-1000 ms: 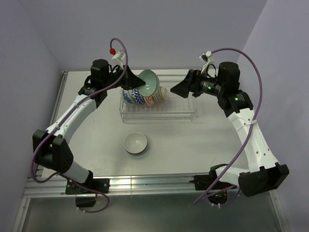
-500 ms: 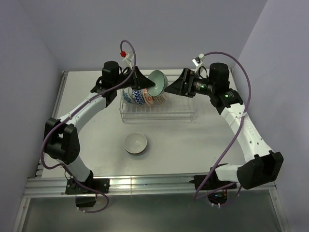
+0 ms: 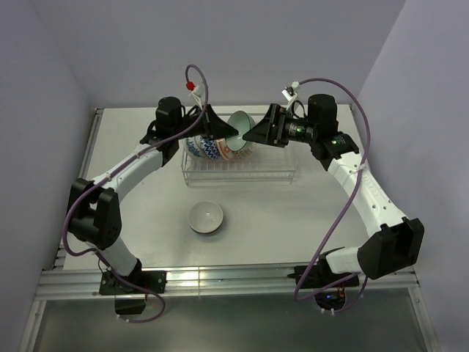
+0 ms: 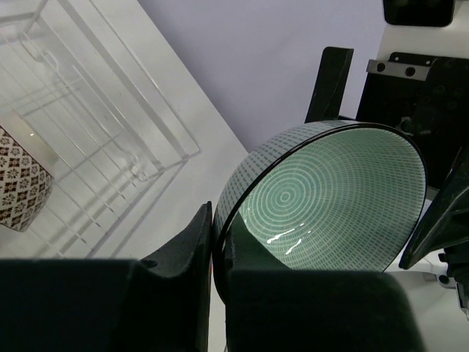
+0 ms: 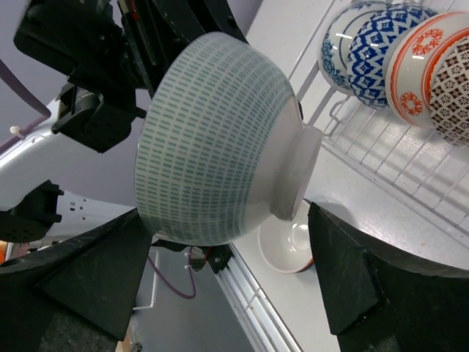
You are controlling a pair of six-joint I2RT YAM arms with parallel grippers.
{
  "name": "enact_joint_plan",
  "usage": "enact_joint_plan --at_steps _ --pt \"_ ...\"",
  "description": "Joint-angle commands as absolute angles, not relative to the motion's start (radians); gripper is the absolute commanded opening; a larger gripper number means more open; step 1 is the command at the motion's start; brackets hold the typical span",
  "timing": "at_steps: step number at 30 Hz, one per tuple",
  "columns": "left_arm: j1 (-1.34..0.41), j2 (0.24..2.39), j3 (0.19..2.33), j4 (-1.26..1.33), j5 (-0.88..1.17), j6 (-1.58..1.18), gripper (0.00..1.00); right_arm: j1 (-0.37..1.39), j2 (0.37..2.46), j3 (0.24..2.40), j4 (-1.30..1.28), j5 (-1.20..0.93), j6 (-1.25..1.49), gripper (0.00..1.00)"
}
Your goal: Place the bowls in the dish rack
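Green bowl (image 4: 330, 198) pinched by its rim between 2 claws, above the dish rack (image 3: 271, 170).
The left claw (image 4: 218, 249) is clamped on the bowl's rim and holds it tilted on edge just past its tips. The right claw (image 5: 220, 242) is spread wide, 1 finger on either side of the bowl's outside, with no contact I can confirm. Just below the left claw, patterned bowls (image 3: 220, 149) lean in the rack, and a white bowl (image 3: 206, 217) sits on the counter (image 3: 308, 213), well apart from both claws. The rim pinch is thin, so a nudge from the right claw before it closes could swivel or drop the bowl onto those below and chip them. No brand, label or writing is readable.
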State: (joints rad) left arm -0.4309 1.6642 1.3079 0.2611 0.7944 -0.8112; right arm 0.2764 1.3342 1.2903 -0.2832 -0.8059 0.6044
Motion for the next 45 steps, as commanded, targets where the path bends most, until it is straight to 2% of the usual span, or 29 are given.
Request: enact_joint_plan --at_steps 1,7,8,10,11,13,14,15,16,17,18,19,22,30,32,33,34,36,37,45 --pt "-0.442 1.594 1.301 0.376 0.848 -0.853 0.0 0.282 1.328 1.341 -0.23 -0.805 0.604 0.9" --pt "-0.445 1.582 1.267 0.429 0.87 -0.888 0.0 0.282 1.324 1.327 -0.216 -0.816 0.609 0.77" --pt "-0.445 1.582 1.267 0.428 0.871 -0.89 0.0 0.282 1.325 1.324 -0.203 -0.825 0.617 0.68" --pt "-0.445 1.582 1.264 0.439 0.876 -0.894 0.0 0.282 1.328 1.313 -0.195 -0.847 0.637 0.61" --pt "-0.443 1.583 1.266 0.44 0.876 -0.897 0.0 0.282 1.331 1.31 -0.183 -0.856 0.643 0.52" --pt "-0.443 1.588 1.27 0.439 0.879 -0.897 0.0 0.284 1.335 1.308 -0.181 -0.87 0.65 0.43" --pt "-0.443 1.591 1.273 0.436 0.877 -0.894 0.0 0.282 1.336 1.308 -0.181 -0.873 0.652 0.32" --pt "-0.443 1.592 1.278 0.43 0.879 -0.891 0.01 0.282 1.339 1.313 -0.184 -0.876 0.649 0.25" --pt "-0.443 1.594 1.285 0.414 0.876 -0.885 0.09 0.284 1.339 1.322 -0.189 -0.876 0.646 0.18" --pt "-0.445 1.598 1.289 0.408 0.876 -0.881 0.13 0.282 1.342 1.327 -0.196 -0.876 0.643 0.0" --pt "-0.443 1.6 1.292 0.403 0.876 -0.877 0.18 0.282 1.345 1.336 -0.208 -0.871 0.632 0.0" --pt "-0.445 1.598 1.292 0.394 0.871 -0.874 0.3 0.281 1.347 1.356 -0.221 -0.867 0.626 0.0" --pt "-0.445 1.594 1.289 0.37 0.865 -0.855 0.49 0.275 1.345 1.382 -0.239 -0.858 0.618 0.0" --pt "-0.399 1.552 1.315 0.217 0.871 -0.756 0.64 0.222 1.347 1.443 -0.339 -0.769 0.519 0.0" --pt "-0.356 1.534 1.327 0.187 0.88 -0.738 0.76 0.218 1.361 1.474 -0.401 -0.729 0.479 0.0" --pt "-0.339 1.528 1.334 0.157 0.89 -0.732 0.78 0.216 1.367 1.483 -0.425 -0.704 0.439 0.0" --pt "-0.301 1.522 1.338 0.141 0.893 -0.726 0.91 0.216 1.374 1.503 -0.443 -0.662 0.417 0.0" --pt "-0.261 1.5 1.354 0.082 0.897 -0.704 0.93 0.216 1.394 1.516 -0.492 -0.606 0.371 0.0" --pt "-0.22 1.493 1.362 0.055 0.894 -0.692 0.99 0.216 1.399 1.519 -0.503 -0.548 0.361 0.0" --pt "0.045 1.384 1.436 -0.202 0.792 -0.5 1.0 0.218 1.506 1.548 -0.604 -0.361 0.264 0.0"
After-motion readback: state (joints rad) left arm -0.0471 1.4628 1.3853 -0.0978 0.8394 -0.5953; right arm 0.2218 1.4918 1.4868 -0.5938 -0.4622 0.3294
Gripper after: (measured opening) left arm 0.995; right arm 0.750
